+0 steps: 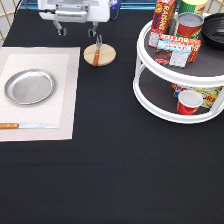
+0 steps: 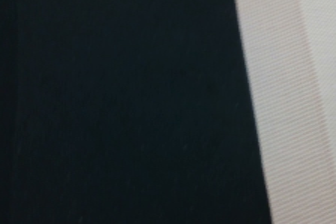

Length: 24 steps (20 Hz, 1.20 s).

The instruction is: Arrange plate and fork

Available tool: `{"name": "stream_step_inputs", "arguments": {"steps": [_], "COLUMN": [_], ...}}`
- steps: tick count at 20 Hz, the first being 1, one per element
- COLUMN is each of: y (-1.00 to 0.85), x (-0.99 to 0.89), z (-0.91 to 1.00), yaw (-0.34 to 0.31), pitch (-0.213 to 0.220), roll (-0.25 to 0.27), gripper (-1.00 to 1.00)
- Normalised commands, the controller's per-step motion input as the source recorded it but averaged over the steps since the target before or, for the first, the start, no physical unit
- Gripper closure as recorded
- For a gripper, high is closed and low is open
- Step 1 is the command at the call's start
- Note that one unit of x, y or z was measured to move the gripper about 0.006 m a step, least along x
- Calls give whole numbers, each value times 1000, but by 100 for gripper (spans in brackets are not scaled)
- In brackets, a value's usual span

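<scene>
Round shallow silver metal plate [image 1: 30,86] on pale woven placemat [image 1: 67,100], 9 o'clock on black worktop [image 1: 110,170]; appears placed. Small brown wooden-handled fork [image 1: 96,53] on round wooden coaster [image 1: 106,59], 12 o'clock; apparently unarranged. Claw [image 1: 76,30] hangs nearby, fingers apart, empty.

Arm: white hand section at the exterior view's top, left of centre; end effector [image 1: 76,29]: two fingers pointing down, set well apart, nothing between them; hovering, touching nothing.
</scene>
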Motion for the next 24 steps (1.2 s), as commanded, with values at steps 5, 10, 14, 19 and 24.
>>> {"name": "stream_step_inputs", "arguments": {"steps": [5, 10, 14, 19, 24], "y": [415, 109, 1, 26, 54], "x": [-79, -158, -124, -275, -79], "z": [-284, -565, -601, -504, -58], "yaw": [79, 31, 2, 0, 0], "pitch": [95, 112, 118, 115, 67], "roll": [-30, 8, 31, 30, 32], "gripper": [-100, -100, -100, -100, -100]}}
